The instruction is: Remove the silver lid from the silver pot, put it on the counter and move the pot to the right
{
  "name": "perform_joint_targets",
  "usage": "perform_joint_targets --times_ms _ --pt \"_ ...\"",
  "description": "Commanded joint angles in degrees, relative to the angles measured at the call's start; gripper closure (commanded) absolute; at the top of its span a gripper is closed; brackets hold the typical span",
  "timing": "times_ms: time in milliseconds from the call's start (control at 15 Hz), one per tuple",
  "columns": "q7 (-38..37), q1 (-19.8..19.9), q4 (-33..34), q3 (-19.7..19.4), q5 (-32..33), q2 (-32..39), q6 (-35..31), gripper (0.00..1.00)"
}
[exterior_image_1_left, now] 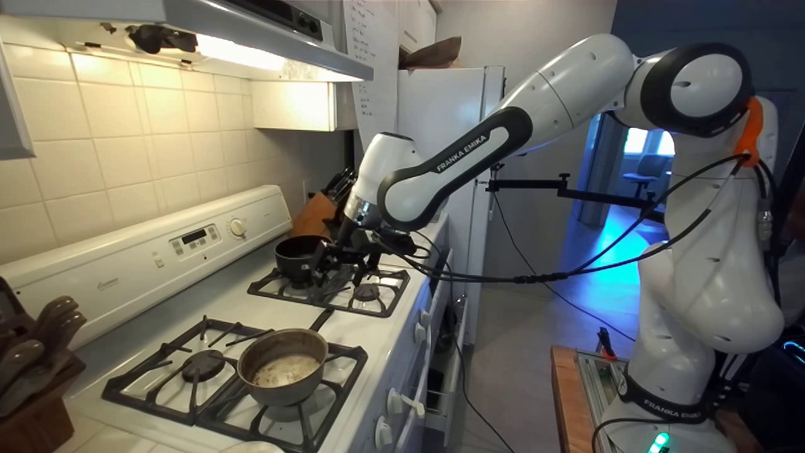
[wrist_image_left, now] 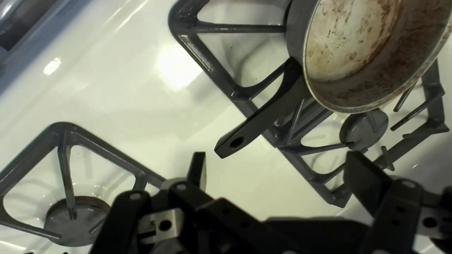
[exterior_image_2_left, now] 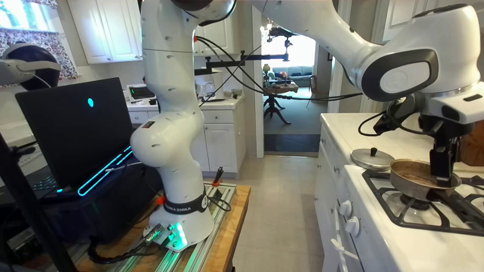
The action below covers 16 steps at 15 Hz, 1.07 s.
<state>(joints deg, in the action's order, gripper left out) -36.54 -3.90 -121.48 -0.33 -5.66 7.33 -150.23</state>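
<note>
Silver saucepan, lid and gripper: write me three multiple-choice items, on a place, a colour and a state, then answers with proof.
1. Where is the silver lid?
A) floor
B) tiled counter
C) range hood

2. What colour is the handle of the silver saucepan?
A) black
B) red
C) white

3. How does the gripper stand?
A) shut on the handle
B) shut, empty
C) open, holding nothing

1 B: an exterior view shows it resting there beside the gas stove.
2 A: the wrist view shows it black to its tip.
3 C: its jaws stand wide apart in the wrist view, gripping nothing.
</note>
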Motion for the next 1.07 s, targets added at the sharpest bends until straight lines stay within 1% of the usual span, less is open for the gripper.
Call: perform_joint_targets --times_ms 0,400,1000 --pt "-3.85 -0.16 -0.10 -0.58 0.44 1.17 -1.14 0.00" --pt "-6.08 -0.54 1.56 -1.62 1.85 4.27 0.31 0.00" --pt "-6.51 -1.41 4.72 -2.53 1.66 9.17 0.14 0.00"
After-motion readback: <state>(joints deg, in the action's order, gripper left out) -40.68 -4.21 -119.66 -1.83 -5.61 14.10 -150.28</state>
